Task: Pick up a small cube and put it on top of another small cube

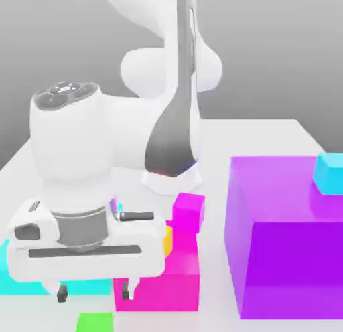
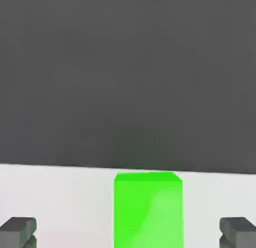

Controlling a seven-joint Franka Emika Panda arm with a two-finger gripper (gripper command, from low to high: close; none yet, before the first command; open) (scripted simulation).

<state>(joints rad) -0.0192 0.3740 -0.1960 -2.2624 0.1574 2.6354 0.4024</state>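
The small cube (image 1: 94, 322), bright green and matte, lies on the white table at the near edge of the exterior view. My gripper (image 1: 94, 294) hangs just above it, open, with one dark fingertip on each side. In the hand view the green cube (image 2: 147, 209) sits midway between the two fingertips (image 2: 17, 231) of the gripper (image 2: 127, 232), and neither touches it. A sliver of a small yellow cube (image 1: 167, 238) shows behind my hand, next to a small magenta cube (image 1: 187, 210).
A large magenta block (image 1: 161, 287) stands right beside my gripper on the exterior view's right. Further right is a big purple block (image 1: 288, 250) with a cyan cube (image 1: 329, 173) on top. A flat cyan piece (image 1: 13, 277) lies on the exterior view's left.
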